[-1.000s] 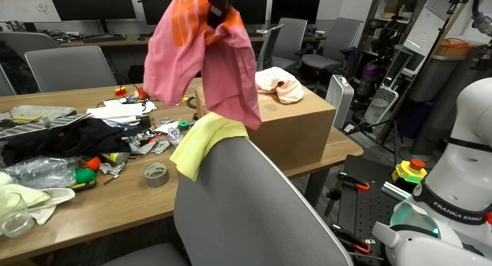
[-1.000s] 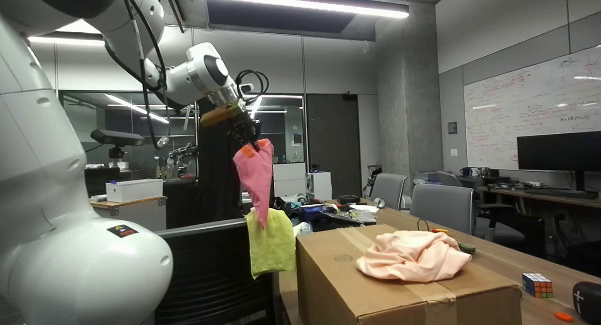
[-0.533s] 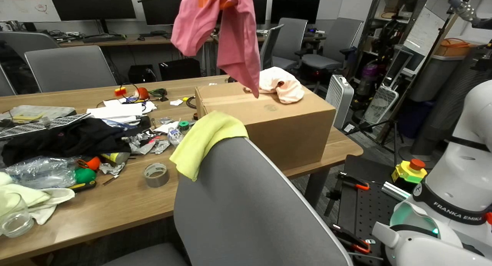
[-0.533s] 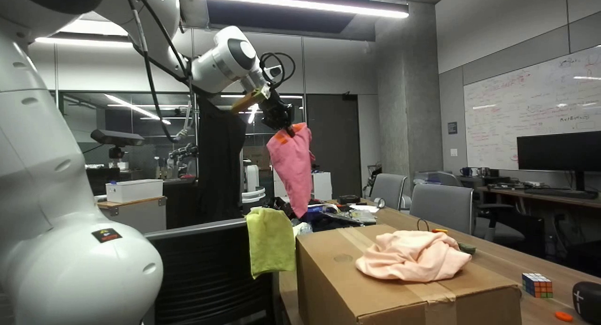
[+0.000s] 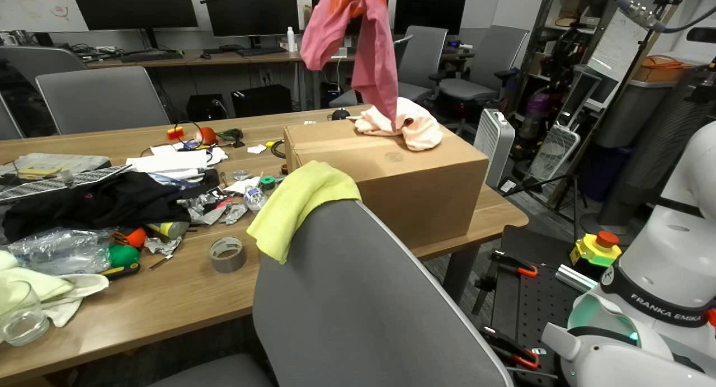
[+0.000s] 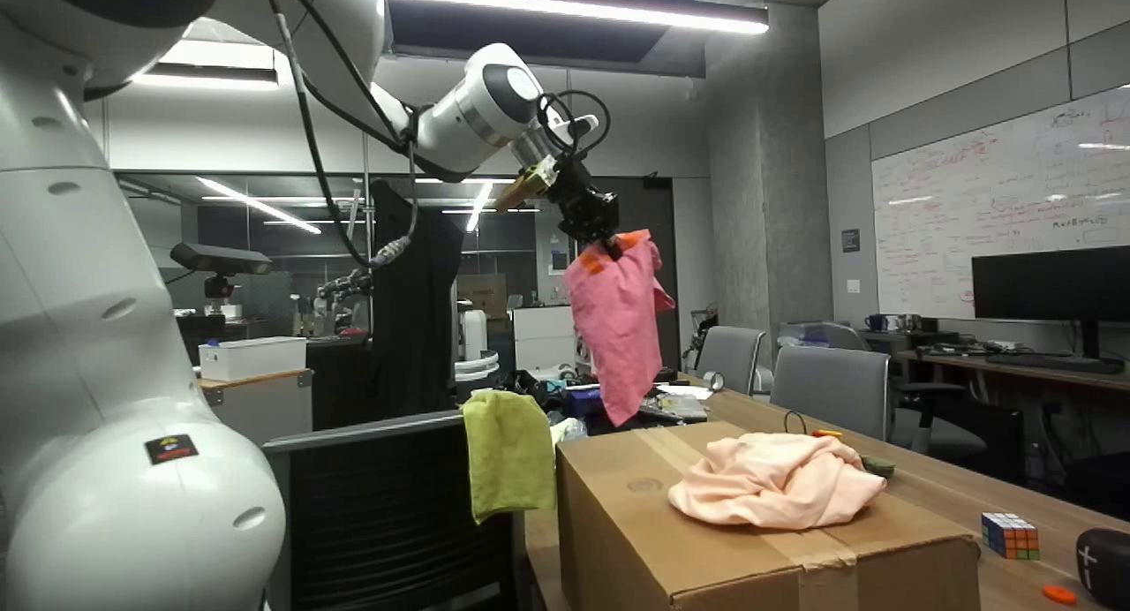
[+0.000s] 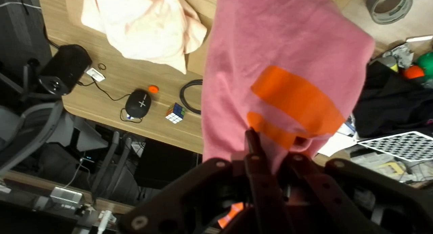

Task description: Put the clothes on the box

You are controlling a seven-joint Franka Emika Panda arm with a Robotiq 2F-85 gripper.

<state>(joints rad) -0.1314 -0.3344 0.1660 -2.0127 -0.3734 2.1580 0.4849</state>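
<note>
Log pink cloth [image 6: 615, 328] as shifted over the last second toward 2 to 3 o'clock in both exterior views, off the line of yellow cloth [image 5: 305, 188] and chair [image 5: 358, 286] and nearer box [image 5: 430, 202]. Read claw [image 6: 611, 247] as pinching pink cloth near its orange-banded edge, with the rest hanging free in air. Find pink cloth [image 5: 377, 62] at 12 o'clock of box in an exterior view, with lower tip crossing peach cloth [image 6: 777, 483] along the line of sight; cannot tell touch from overlap, nor whether fully above box. In wrist view, spot peach cloth between 9 and 10 o'clock of pink cloth. Judge carrying as mostly done, with lowering and letting go not yet begun. Expect limp pink cloth to slump on landing, perhaps onto peach cloth or past a box edge. Describe pink cloth as thin and matte by look, draped in long folds, tapering to a point, with flat orange stripes. Contrast with peach cloth, crumpled into a low rounded heap with deep soft creases, resting on box. Record box as brown cardboard, square-cornered, with tape [image 6: 825, 554] along the top seam. Note yellow cloth as fuzzy-looking, towel-like, straight-hemmed, draped over chair back.
</note>
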